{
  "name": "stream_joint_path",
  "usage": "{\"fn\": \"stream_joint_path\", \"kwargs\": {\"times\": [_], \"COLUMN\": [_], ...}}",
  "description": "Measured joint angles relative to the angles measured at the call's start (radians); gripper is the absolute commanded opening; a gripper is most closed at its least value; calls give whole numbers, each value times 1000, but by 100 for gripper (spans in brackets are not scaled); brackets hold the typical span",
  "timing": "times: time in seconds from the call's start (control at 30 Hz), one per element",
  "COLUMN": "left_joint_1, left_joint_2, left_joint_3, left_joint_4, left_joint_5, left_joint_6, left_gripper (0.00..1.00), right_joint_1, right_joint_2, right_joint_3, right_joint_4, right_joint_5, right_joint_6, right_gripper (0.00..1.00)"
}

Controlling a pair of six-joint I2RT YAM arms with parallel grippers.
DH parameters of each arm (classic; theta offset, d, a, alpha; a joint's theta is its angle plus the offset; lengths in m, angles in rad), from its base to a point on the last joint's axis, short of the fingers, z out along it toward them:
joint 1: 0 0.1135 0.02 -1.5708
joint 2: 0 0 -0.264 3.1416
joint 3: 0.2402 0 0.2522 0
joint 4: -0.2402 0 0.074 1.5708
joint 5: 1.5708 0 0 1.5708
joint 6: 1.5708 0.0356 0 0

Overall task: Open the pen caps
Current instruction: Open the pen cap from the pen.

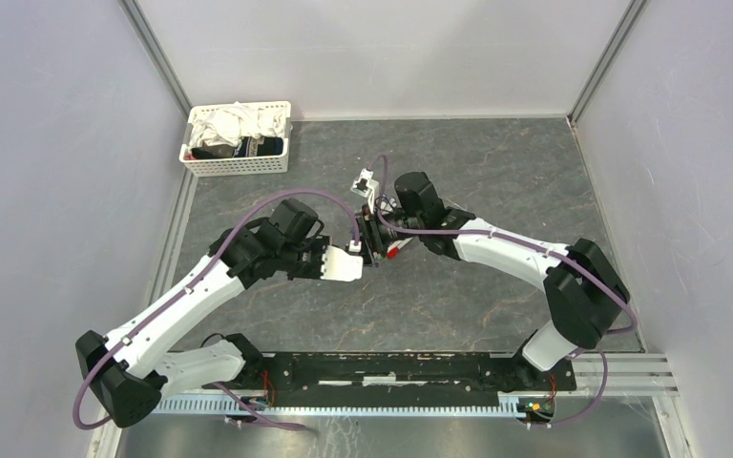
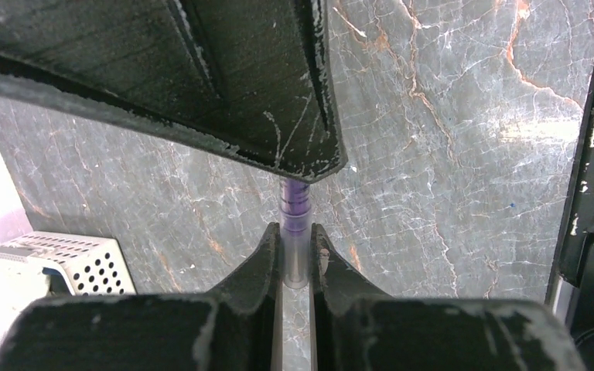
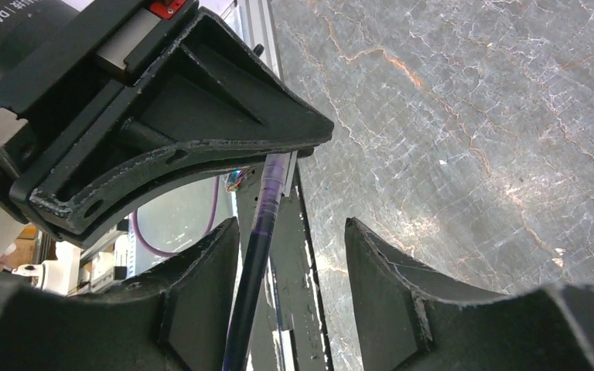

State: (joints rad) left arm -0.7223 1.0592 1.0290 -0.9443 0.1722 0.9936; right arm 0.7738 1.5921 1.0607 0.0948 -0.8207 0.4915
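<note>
Grey marbled tabletop [image 2: 448, 154] below. Left gripper [image 2: 295, 230] clamped on purple pen [image 2: 295, 267]; right gripper [image 3: 292, 224] spread apart around its cap [image 3: 251, 267], judged still on.

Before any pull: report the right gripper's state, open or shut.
Open: the right gripper has fingers apart, a gap beside the purple pen between them.
</note>
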Motion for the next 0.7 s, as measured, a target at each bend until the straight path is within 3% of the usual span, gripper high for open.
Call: {"fn": "stream_joint_path", "kwargs": {"times": [0.1,0.3,0.33,0.4,0.43,0.7], "left_joint_1": [0,0,0,0,0,-8], "left_joint_2": [0,0,0,0,0,-6], "left_joint_3": [0,0,0,0,0,-11], "left_joint_4": [0,1,1,1,1,4], "left_joint_5": [-9,-18,-22,-33,-39,-63], "left_joint_6": [4,15,19,26,30,58], "left_gripper": [2,2,2,2,2,2], "right_joint_1": [4,15,19,27,31,29], "right_joint_2": [0,0,0,0,0,6], "right_joint_3": [0,0,0,0,1,2], "right_joint_4": [-1,-6,-7,-8,-9,-52], "right_joint_5": [-7,-14,-17,-20,-23,-5], "right_joint_6": [-3,-11,-13,-21,-30,-90], "right_gripper": [56,42,36,7,0,0]}}
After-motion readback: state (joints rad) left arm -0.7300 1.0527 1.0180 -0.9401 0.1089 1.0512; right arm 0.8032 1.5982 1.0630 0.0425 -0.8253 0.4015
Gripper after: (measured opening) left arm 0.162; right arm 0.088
